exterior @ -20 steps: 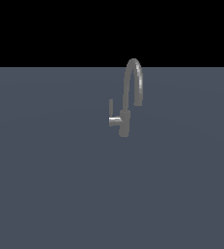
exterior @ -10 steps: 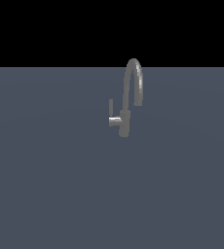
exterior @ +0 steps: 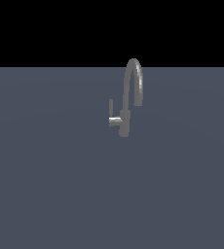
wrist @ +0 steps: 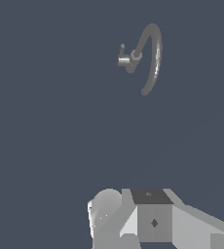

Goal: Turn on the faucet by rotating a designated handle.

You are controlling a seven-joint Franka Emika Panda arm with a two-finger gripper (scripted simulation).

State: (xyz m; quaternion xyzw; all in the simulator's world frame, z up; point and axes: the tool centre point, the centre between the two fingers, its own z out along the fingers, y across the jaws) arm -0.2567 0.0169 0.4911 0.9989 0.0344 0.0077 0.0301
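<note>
Gripper [wrist: 133, 219]: visible only in wrist view as grey-white body at lower centre of frame; fingertips not discernible, finger spread cannot be told; nothing held or touched.

Faucet [exterior: 129, 97]: upright, right of centre in exterior view, well apart from gripper.

Handle [exterior: 113, 115]: short bar projecting toward exterior view's left from base, slim rod pointing up. Approach judged necessary before contact.

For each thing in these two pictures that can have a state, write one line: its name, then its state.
faucet: upright on the grey surface, untouched, no water visible.
handle: sticks out sideways from the base toward the exterior view's left, its slim rod pointing up; nothing grips it.
gripper: far from the faucet, holding nothing visible; whether the jaws are open or shut cannot be told.
</note>
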